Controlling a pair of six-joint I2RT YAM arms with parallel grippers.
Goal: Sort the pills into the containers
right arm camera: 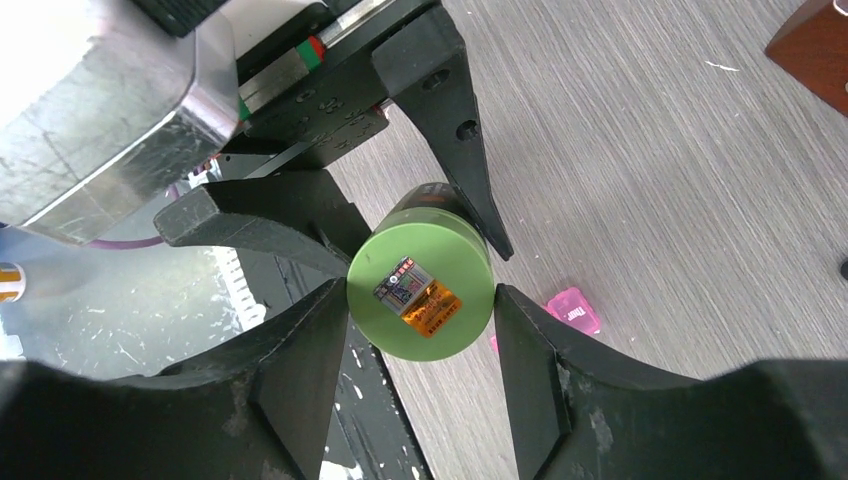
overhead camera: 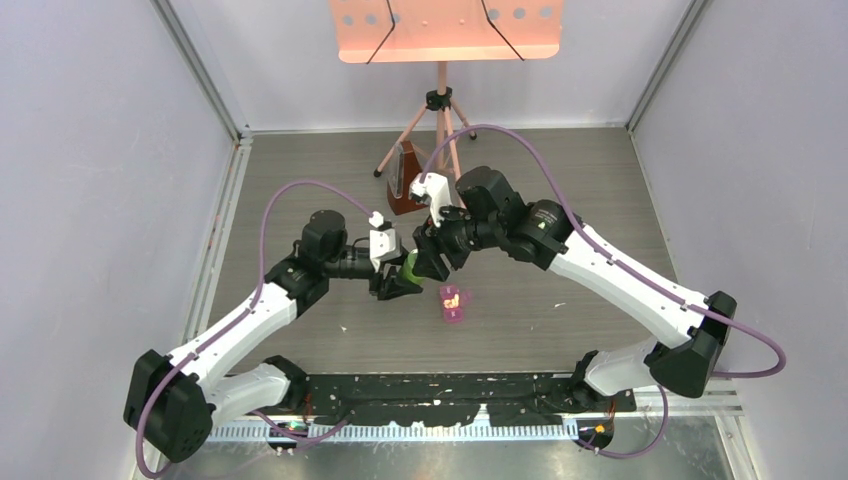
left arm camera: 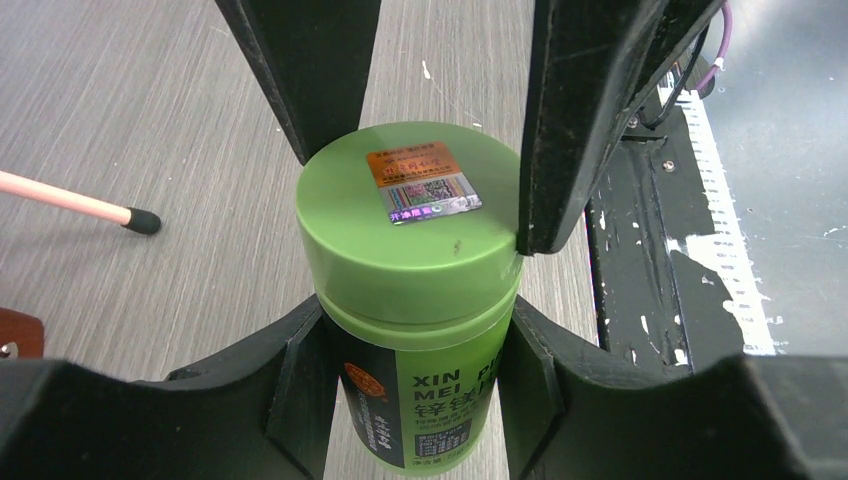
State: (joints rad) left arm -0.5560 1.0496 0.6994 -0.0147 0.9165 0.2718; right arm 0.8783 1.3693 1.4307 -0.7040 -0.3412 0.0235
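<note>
The green bottle (overhead camera: 410, 268) is held above the table between both grippers. My left gripper (overhead camera: 398, 283) is shut on the bottle's body (left arm camera: 440, 400). My right gripper (overhead camera: 425, 262) is closed around the green cap (right arm camera: 420, 295), with both fingers touching its rim. The cap, with its sticker, also shows in the left wrist view (left arm camera: 410, 215). The pink pill box (overhead camera: 452, 302) sits on the table just right of the bottle, with its lids open. Small orange-yellow bits (overhead camera: 450, 296) show inside it. One pink lid (right arm camera: 573, 308) shows in the right wrist view.
A brown metronome (overhead camera: 403, 187) and a pink tripod stand (overhead camera: 440, 120) are behind the grippers. One tripod leg with a black tip (left arm camera: 75, 201) lies left of the bottle. A black strip (overhead camera: 440, 390) runs along the near table edge.
</note>
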